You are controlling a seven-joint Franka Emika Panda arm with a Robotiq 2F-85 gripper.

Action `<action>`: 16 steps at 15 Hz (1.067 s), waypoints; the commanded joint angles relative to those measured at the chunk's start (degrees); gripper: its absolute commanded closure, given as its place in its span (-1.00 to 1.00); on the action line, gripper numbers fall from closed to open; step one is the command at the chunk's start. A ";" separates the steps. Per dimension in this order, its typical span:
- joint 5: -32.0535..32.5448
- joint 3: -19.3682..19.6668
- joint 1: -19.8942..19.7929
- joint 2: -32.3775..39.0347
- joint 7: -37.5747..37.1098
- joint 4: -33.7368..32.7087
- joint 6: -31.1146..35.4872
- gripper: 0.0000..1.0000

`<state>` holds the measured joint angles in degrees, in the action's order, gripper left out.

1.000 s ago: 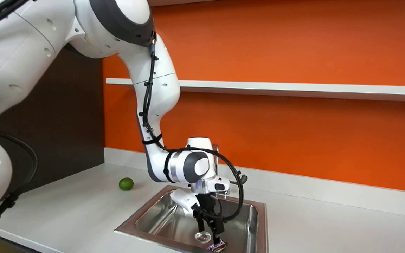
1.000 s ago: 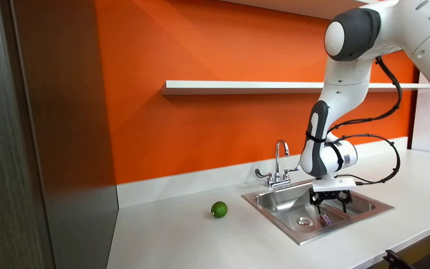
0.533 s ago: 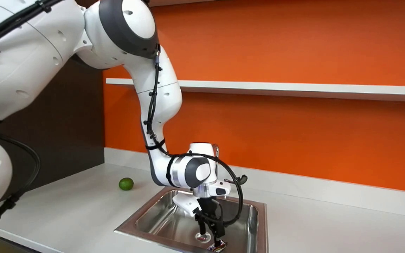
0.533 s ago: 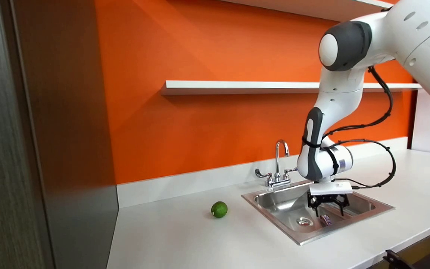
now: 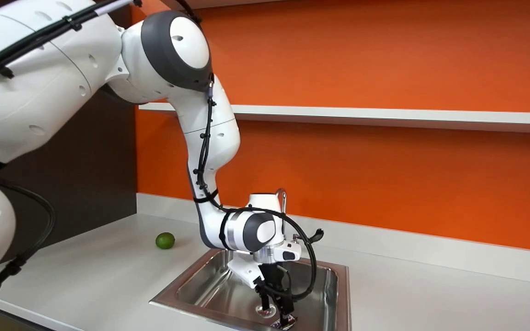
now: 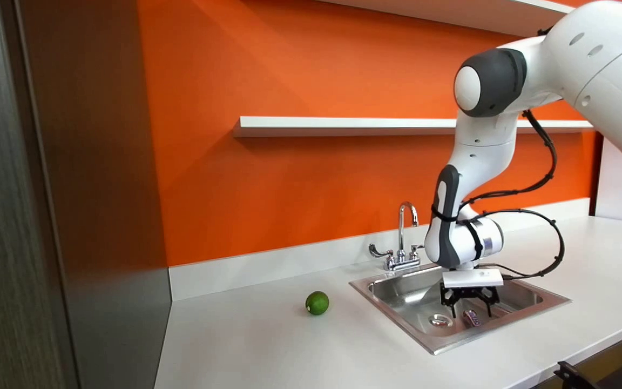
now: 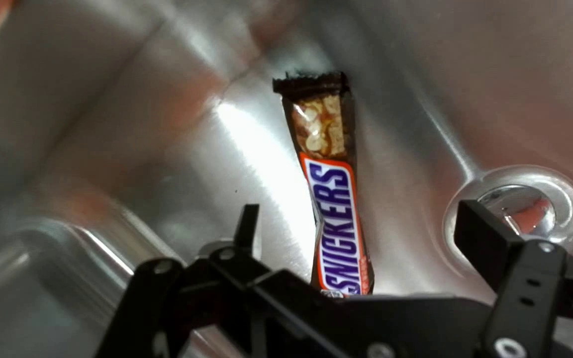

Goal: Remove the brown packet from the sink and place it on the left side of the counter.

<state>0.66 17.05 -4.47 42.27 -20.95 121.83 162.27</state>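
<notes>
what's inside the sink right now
A candy bar and the drain, with the open gripper over the bar. In the wrist view, the gripper hides the bar's near end.

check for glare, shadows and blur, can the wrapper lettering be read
Wrist view: a white glare streak lies on the sink beside the brown packet, whose large SNICKERS lettering reads clearly, though fine print doesn't; both exterior views: the packet is too small to read, and the lime throws a faint shadow.

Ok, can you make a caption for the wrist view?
Snickers bar in the metal sink, near the drain, with the gripper open.
</notes>
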 commanded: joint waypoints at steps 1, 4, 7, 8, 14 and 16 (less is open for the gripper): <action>-2.24 -1.40 -1.34 1.73 2.67 -2.17 -0.33 -1.00; -2.79 -1.37 -1.32 2.37 2.87 -2.57 -0.36 -1.00; -3.02 -1.25 -1.30 2.64 2.95 -2.70 -0.32 -1.00; -3.03 -1.25 -1.29 2.70 2.95 -2.74 -0.33 -1.00; -3.11 -1.37 -1.43 3.38 3.08 -3.06 -0.39 -1.00; -3.06 -1.31 -1.40 3.52 3.12 -3.11 -0.48 -1.00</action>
<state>-0.85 16.67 -4.64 45.32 -20.30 119.82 162.27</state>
